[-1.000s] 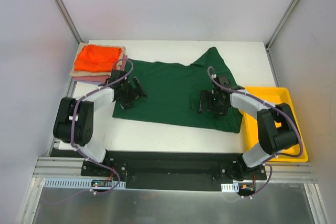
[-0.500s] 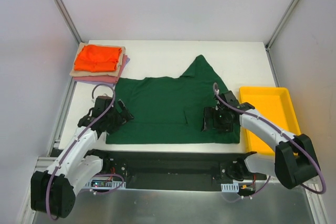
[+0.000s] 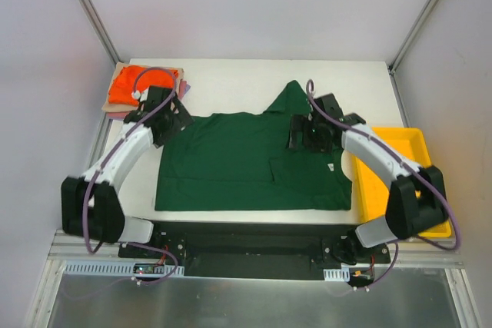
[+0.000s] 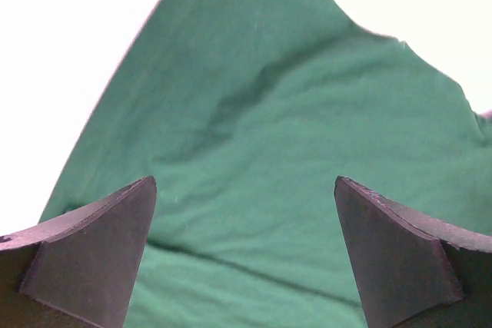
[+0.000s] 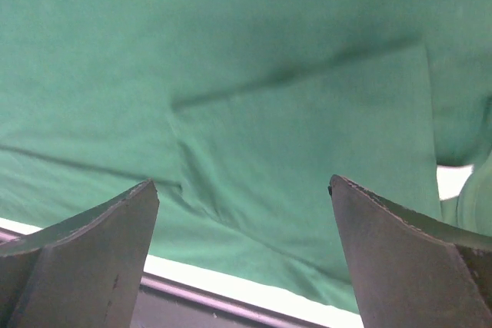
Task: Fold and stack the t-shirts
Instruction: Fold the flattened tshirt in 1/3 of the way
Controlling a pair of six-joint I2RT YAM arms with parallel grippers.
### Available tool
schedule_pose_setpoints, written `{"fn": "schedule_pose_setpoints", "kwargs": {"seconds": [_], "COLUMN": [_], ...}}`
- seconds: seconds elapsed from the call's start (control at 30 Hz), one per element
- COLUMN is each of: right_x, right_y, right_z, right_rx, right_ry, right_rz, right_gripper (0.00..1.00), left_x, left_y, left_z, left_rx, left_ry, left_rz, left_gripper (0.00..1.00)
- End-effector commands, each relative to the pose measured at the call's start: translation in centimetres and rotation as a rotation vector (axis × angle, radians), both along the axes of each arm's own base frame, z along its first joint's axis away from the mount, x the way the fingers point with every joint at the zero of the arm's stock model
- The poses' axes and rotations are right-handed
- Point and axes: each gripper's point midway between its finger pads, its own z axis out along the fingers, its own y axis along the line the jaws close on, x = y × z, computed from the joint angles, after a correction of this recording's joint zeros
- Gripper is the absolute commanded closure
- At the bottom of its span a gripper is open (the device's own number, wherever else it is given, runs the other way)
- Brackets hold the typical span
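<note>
Hovering over the green shirt (image 3: 231, 167) (spread on the table (image 3: 231, 74)), we hold our left gripper (image 3: 177, 120) and right gripper (image 3: 298, 134) wide open, empty; the folded orange shirt (image 3: 125, 84) sits far left

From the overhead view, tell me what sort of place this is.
Most likely a lab robot cell: white table boxed in by plain grey panels, left arm and right arm bolted to a black base plate, one green t-shirt laid out.

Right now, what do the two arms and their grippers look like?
The left arm and right arm have white shells, black joints and a purple cable looping along each. The left gripper and right gripper are black, with dark wedge-shaped fingers.
</note>
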Motion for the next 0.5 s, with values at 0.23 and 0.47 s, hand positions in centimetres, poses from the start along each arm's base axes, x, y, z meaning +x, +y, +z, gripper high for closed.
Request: {"fn": "schedule_pose_setpoints", "kwargs": {"seconds": [0.23, 0.47], "right_x": [19.6, 28.6], "right_y": [0.4, 3.8], "right_z": [5.2, 2.4], "right_rx": [-0.029, 0.155], "right_ry": [-0.232, -0.193], "right_rz": [-0.199, -0.246], "right_gripper": [0.04, 0.04], "left_x": [11.3, 15.6], "left_y": [1.2, 2.6], "left_z": [-4.1, -6.5], "left_rx": [0.201, 0.32], "left_ry": [0.156, 0.241], "left_rz": [-0.01, 0.033], "left_gripper": [0.24, 0.31]}}
